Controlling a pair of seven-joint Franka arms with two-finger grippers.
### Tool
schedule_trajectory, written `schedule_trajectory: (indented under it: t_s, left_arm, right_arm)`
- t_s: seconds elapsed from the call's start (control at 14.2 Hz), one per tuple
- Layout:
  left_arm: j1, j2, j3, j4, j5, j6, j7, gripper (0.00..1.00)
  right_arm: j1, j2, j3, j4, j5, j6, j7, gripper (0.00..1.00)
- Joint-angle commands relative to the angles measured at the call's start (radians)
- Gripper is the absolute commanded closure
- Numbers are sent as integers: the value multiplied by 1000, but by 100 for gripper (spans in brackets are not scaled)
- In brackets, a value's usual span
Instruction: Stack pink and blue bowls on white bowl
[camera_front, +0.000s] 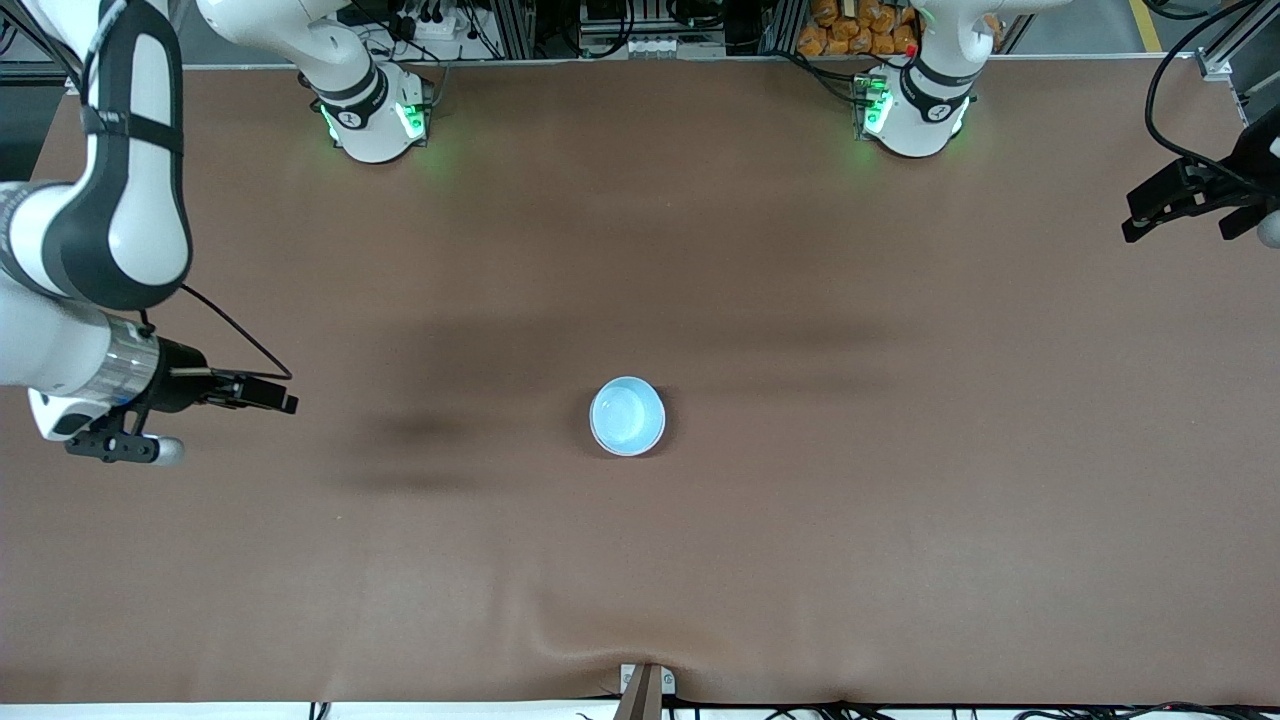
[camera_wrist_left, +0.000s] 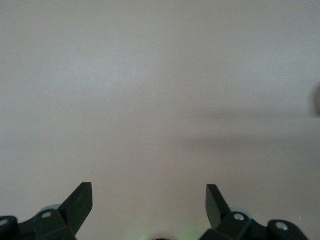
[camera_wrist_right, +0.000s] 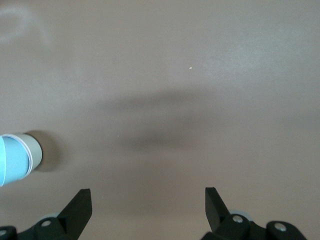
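Observation:
The light blue bowl sits in the middle of the table, as the top of a stack. In the right wrist view, the blue bowl shows with a pale white-grey wall round it, which looks like the white bowl. The pink bowl is hidden. My right gripper is open and empty, high over the table toward the right arm's end, apart from the stack. Its fingertips frame bare table. My left gripper is open and empty over the left arm's end of the table; it also shows in the left wrist view.
The brown table cover has a wrinkle at its edge nearest the front camera, by a small metal bracket. The arm bases stand along the farthest edge. Cables and boxes lie off the table there.

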Motion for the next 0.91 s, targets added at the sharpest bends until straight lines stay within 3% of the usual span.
schedule_trajectory:
  t_s: [0.0,0.14,0.21,0.42,0.56,0.84]
  left_arm:
    - [-5,-9,-1,-6,-10,6,-9,0]
    - [-5,-7,-1,-6,-11,6,-8,0]
    - [-5,-7,-1,-7,-11,6,-6,0]
    - [-4,-4,-1,-6,-11,6,7,0]
    - [-1,-1,-1,-6,-11,6,7,0]
    - [1,1,-1,-1,-13,6,7,0]
  right_arm:
    - [16,0,-51,56,-30,-93,-2,0]
    - [5,-52,-41,62,-102,-103,-2,0]
    - [-16,-81,-6,62,-151,-107,-2,0]
    - [-215,-174,224,62,-275,-132,8,0]
    - [-307,-225,341,53,-352,-153,29,0]
    - [-352,-293,375,27,-366,-185,72,0]
